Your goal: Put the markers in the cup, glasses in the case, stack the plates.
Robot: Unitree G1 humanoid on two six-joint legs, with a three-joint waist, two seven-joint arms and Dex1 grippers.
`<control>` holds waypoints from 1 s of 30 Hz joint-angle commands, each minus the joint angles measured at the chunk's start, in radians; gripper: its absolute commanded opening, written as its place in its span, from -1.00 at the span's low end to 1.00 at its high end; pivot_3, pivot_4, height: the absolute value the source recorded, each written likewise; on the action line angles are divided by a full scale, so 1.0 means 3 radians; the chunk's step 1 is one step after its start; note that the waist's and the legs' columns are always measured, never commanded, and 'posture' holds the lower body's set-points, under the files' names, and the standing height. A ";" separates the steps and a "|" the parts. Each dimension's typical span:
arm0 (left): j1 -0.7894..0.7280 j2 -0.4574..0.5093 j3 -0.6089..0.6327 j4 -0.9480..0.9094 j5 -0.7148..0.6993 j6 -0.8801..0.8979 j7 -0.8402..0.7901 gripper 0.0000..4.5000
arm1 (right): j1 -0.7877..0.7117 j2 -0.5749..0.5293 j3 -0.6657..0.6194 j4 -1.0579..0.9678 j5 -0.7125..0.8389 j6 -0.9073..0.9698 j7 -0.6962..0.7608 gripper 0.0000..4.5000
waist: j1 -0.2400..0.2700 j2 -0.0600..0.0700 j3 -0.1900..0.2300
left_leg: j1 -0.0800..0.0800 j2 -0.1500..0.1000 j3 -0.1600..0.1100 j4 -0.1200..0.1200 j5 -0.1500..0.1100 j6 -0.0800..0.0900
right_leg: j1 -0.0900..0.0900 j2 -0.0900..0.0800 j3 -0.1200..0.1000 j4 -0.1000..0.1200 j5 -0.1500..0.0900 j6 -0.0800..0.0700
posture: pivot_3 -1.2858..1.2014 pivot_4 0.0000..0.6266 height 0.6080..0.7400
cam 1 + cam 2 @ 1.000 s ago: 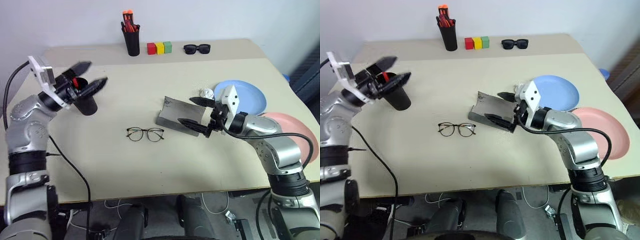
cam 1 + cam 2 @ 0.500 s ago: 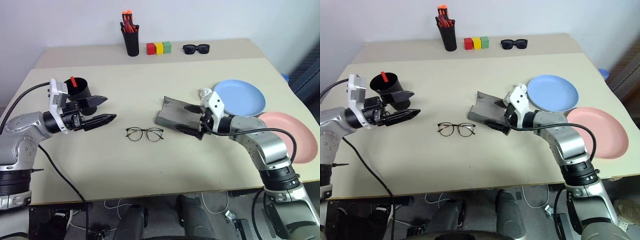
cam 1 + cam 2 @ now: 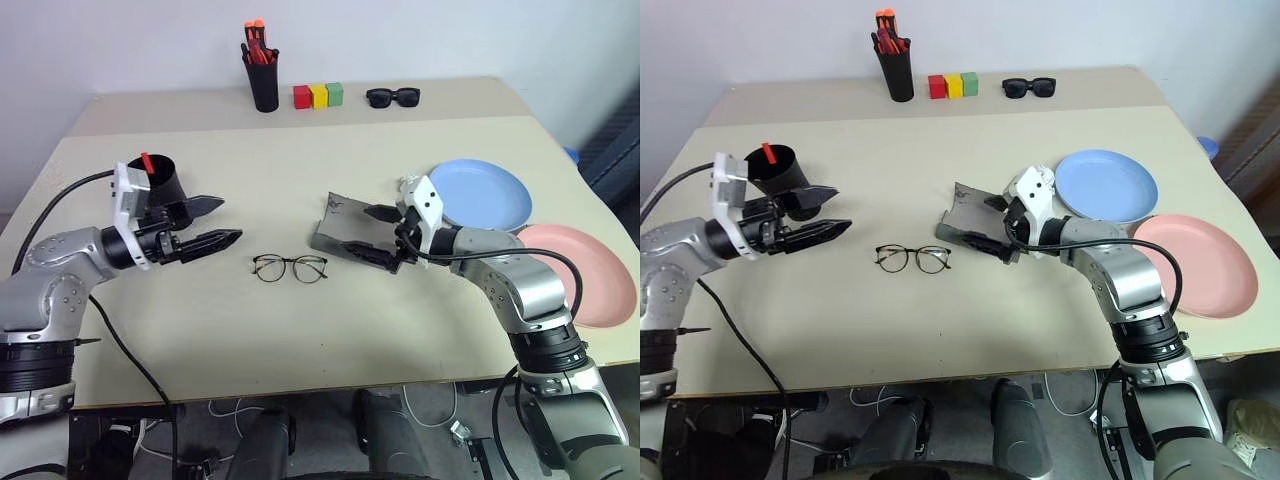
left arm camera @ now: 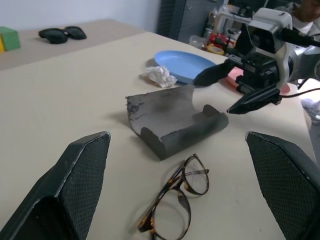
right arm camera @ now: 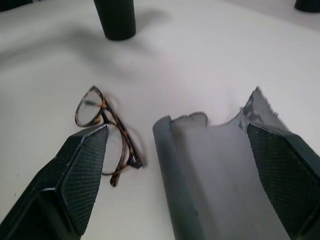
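Observation:
The wire-framed glasses (image 3: 290, 268) lie flat in the middle of the table. Just right of them the grey case (image 3: 348, 235) lies open and empty. My right gripper (image 3: 368, 232) is open, one finger on each side of the case's right end, not touching it. My left gripper (image 3: 228, 220) is open and level, pointing at the glasses from the left, a hand's width short of them. Behind it stands the black cup (image 3: 162, 182) with a red-topped marker (image 3: 146, 160) sticking out. The light blue plate (image 3: 482, 195) and the pink plate (image 3: 592, 272) lie side by side at the right.
Along the back stand a black pen pot (image 3: 264, 80) with orange-capped markers, three coloured blocks (image 3: 318, 96) and dark sunglasses (image 3: 393, 97). A crumpled white paper (image 4: 159, 76) lies between the case and the blue plate. The pink plate reaches the table's right edge.
My left gripper has come down from around the cup's rim and swung toward the glasses, still open. The right gripper has stayed at the case. The camera view has not shifted.

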 commanded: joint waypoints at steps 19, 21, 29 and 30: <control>-0.0911 -0.0522 -0.0462 0.1046 0.0539 -0.0614 -0.0568 0.98 | 0.0168 -0.0144 -0.0032 -0.0392 0.0044 0.0196 -0.0084 1.00 | 0.0031 -0.0001 -0.0001 | 0.0001 0.0001 0.0005 0.0003 0.0000 0.0001 | 0.0001 0.0001 0.0001 -0.0004 0.0002 -0.0001 | 0.03 -0.52 1.00; -0.0663 -0.0342 -0.0369 0.0820 0.0494 -0.0560 -0.0630 0.98 | 0.0082 -0.0140 0.0106 -0.0404 0.0017 0.0408 -0.0090 1.00 | 0.0017 0.0001 -0.0001 | 0.0001 0.0001 0.0005 -0.0001 0.0000 0.0001 | -0.0002 0.0001 0.0002 -0.0001 0.0001 -0.0001 | 0.03 -0.52 1.00; 0.0276 -0.0017 -0.0055 -0.0204 0.0250 -0.0225 -0.0405 1.00 | -0.0354 -0.0053 0.0376 0.0291 -0.0176 0.0831 -0.0097 0.82 | 0.0044 -0.0001 -0.0001 | -0.0002 0.0001 0.0005 0.0003 0.0000 0.0001 | -0.0003 -0.0001 0.0003 -0.0001 0.0001 -0.0001 | 0.03 -0.52 1.00; 0.0373 -0.0034 -0.0020 -0.0330 0.0223 -0.0202 -0.0334 1.00 | -0.0403 -0.0060 0.0398 0.0396 -0.0208 0.0832 -0.0079 0.74 | 0.0052 -0.0001 -0.0001 | -0.0002 0.0001 0.0005 0.0002 0.0000 0.0001 | -0.0002 -0.0001 0.0003 -0.0001 0.0001 -0.0001 | 0.03 -0.52 1.00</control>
